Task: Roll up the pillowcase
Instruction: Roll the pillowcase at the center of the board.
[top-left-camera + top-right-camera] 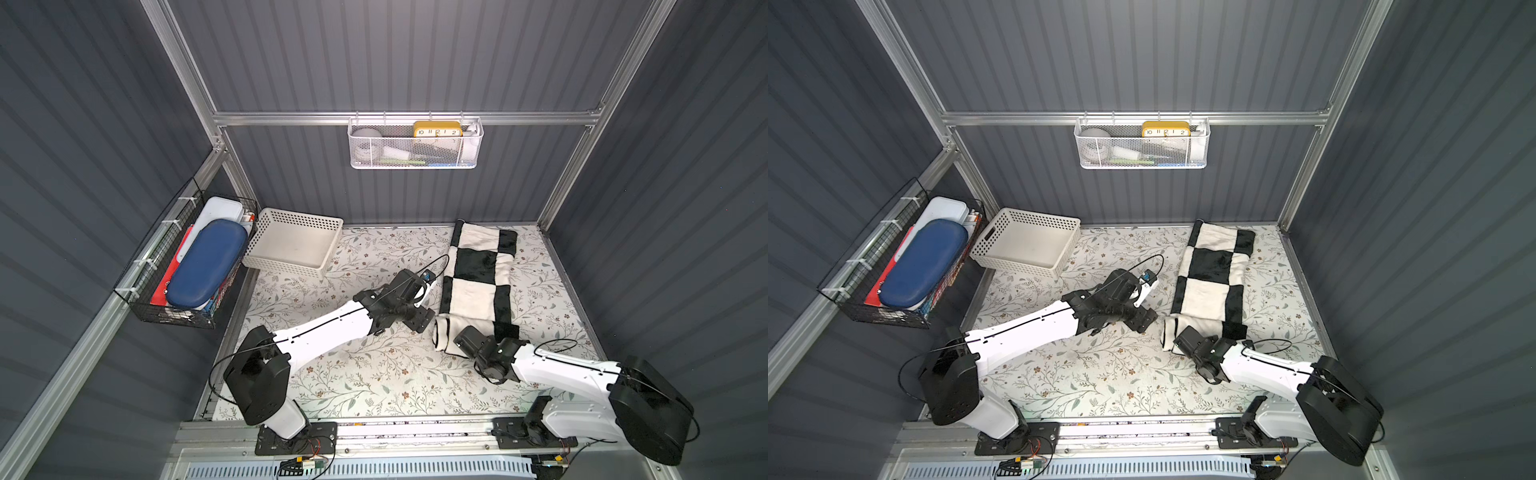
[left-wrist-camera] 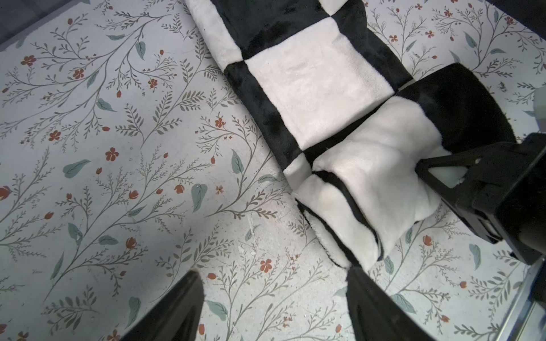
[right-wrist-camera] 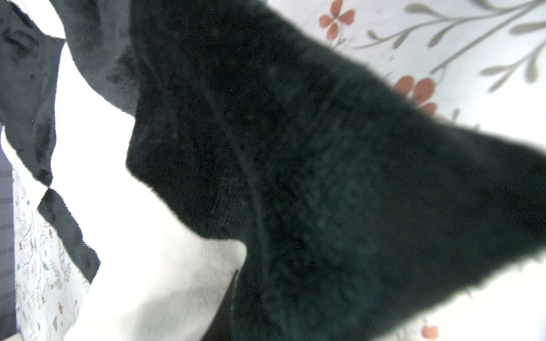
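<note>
The black-and-white checkered pillowcase [image 1: 478, 266] [image 1: 1212, 266] lies as a long folded strip on the right of the table, and its near end is wound into a thick roll [image 1: 453, 332] [image 2: 369, 183]. My right gripper [image 1: 467, 345] [image 2: 434, 183] sits on that roll from the near right side, shut on the plush cloth. In the right wrist view the cloth [image 3: 295, 162] fills the frame and hides most of the fingers. My left gripper [image 1: 422, 320] [image 2: 274, 283] stands open over the floral covering at the roll's left end, with one fingertip [image 2: 354, 274] at the cloth's edge.
A white perforated basket [image 1: 295, 245] stands at the back left of the floral table covering [image 1: 374, 374]. A black wire basket [image 1: 166, 303] holding a blue case hangs on the left wall. A white mesh basket [image 1: 415, 158] with a yellow clock hangs on the back wall.
</note>
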`<state>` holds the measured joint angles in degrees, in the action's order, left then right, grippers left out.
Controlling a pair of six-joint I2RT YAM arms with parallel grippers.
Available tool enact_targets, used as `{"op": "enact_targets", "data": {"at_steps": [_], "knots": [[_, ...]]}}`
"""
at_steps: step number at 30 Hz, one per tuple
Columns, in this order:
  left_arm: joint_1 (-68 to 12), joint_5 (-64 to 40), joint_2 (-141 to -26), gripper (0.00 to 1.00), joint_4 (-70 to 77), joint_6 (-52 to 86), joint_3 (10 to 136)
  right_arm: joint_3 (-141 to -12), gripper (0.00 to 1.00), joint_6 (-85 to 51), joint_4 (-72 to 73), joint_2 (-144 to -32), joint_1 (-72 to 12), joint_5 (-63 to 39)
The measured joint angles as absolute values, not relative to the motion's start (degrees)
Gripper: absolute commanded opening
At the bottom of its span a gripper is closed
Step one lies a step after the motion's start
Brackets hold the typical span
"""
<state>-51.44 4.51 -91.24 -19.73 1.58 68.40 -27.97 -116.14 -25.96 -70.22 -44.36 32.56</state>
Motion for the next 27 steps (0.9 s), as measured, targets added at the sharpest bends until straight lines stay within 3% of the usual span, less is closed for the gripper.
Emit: {"op": "enact_targets", "data": {"at_steps": [7, 12, 18, 27], "knots": [[-51.44, 4.38, -91.24, 0.79, -19.70, 1.56, 67.68, -29.39, 0.00, -116.20, -35.03, -59.81, -44.62, 23.44], [-51.44, 3.38, -91.24, 0.78, -19.73, 1.56, 66.92, -30.96, 0.00, -116.18, -46.30, -55.40, -46.00, 14.83], [-51.44, 0.97, -91.26, 0.77, -19.75, 1.50, 66.85, -31.00, 0.00, -116.14, -54.08, -47.07, -42.54, 13.93], [-51.44, -4.64, -96.64, 0.75, -20.88, -0.43, 69.17, -37.01, 0.04, -108.81, -50.39, -54.96, -29.69, 10.39]]}}
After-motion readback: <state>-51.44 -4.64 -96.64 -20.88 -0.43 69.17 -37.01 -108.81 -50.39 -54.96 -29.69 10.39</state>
